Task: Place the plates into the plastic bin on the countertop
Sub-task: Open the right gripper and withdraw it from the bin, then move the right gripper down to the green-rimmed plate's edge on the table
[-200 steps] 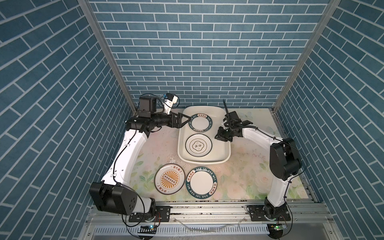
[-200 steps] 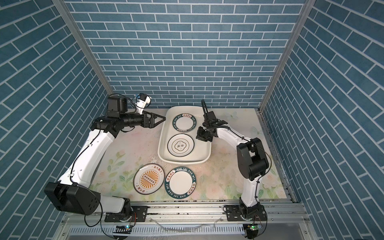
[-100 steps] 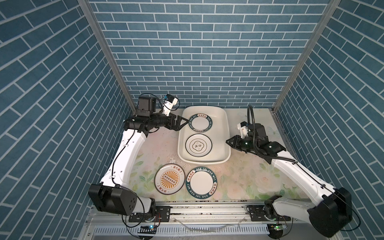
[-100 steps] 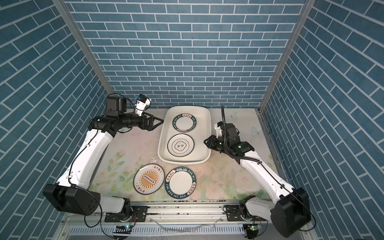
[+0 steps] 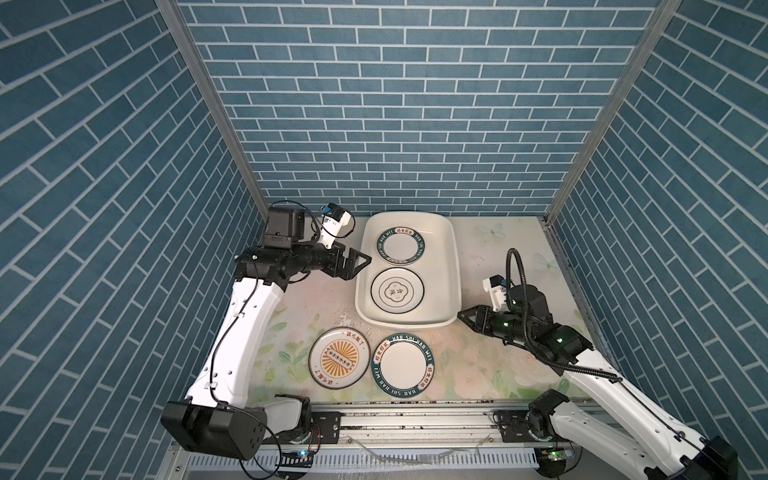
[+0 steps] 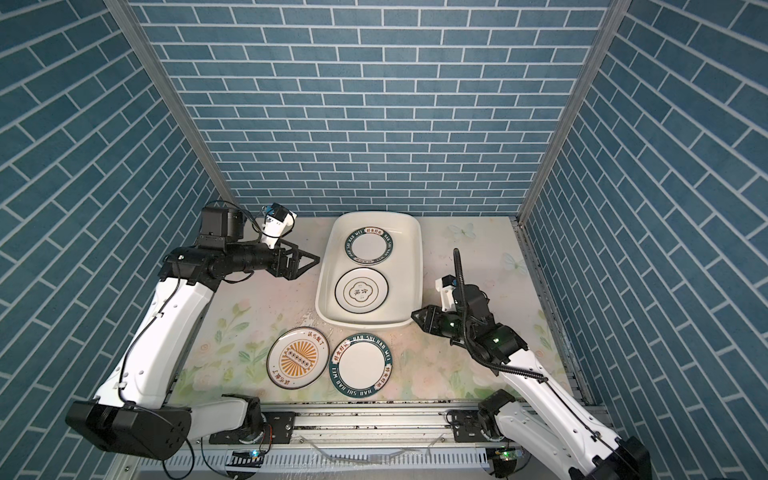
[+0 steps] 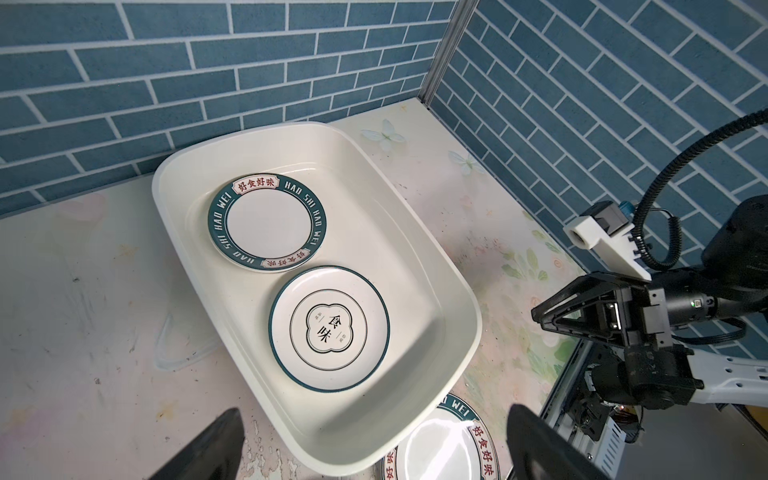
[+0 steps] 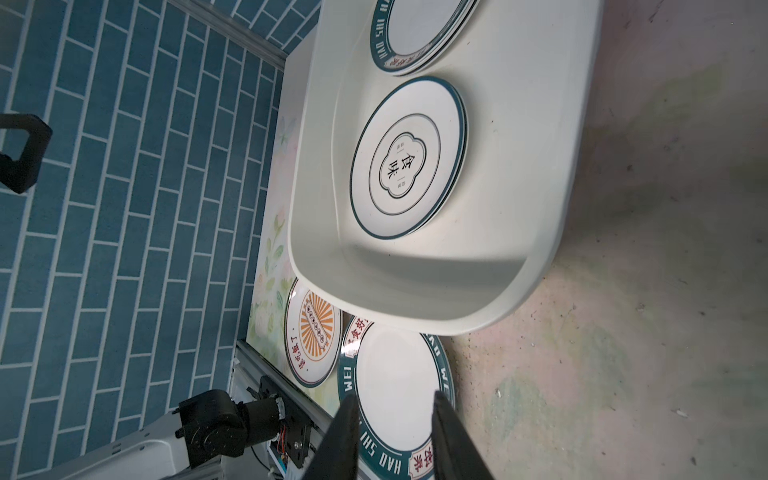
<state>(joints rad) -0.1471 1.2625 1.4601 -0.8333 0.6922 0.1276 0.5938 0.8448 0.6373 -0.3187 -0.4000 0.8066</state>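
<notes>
Right jaws withdrew; bin (image 8: pixel 415 299) partly hides sunburst plate (image 8: pixel 313 332).

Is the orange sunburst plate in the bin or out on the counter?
Out. The orange sunburst plate lies flat on the countertop, outside the plastic bin, beside a green-rimmed plate.

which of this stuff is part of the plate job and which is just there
Job:
- bin
- countertop
- sunburst plate, outside the bin
- loose lettered plate, outside the bin
- binned lettered plate
- emblem plate, in the bin

Just there:
- brick walls
- front rail
</notes>
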